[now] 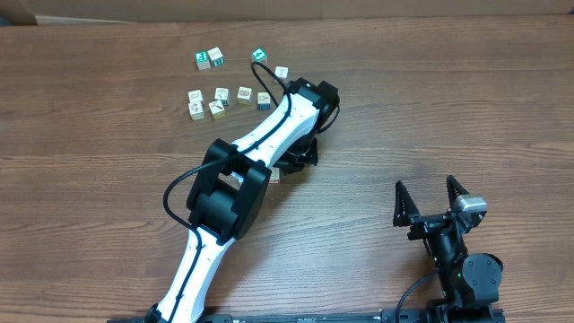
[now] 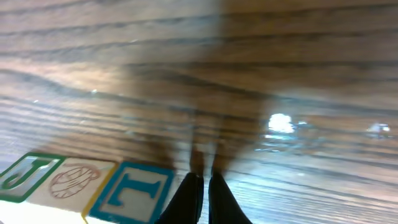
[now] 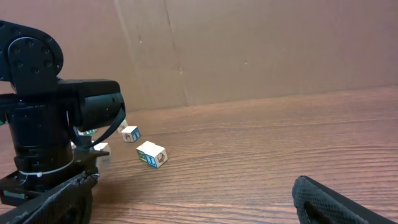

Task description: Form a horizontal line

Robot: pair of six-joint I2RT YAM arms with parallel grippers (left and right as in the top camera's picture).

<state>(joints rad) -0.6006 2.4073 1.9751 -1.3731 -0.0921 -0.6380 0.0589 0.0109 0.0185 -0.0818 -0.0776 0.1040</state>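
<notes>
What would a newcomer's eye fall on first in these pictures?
First, the white and black left arm stretching diagonally across the wooden table, its far end near a scatter of small picture cubes at the upper left. Next, the right fingers at the lower right, spread open. In the left wrist view, a blue letter T block lies beside the closed left fingers.

Overhead looks down at a slant; both wrist views sit low over the table (image 1: 448, 108)
</notes>
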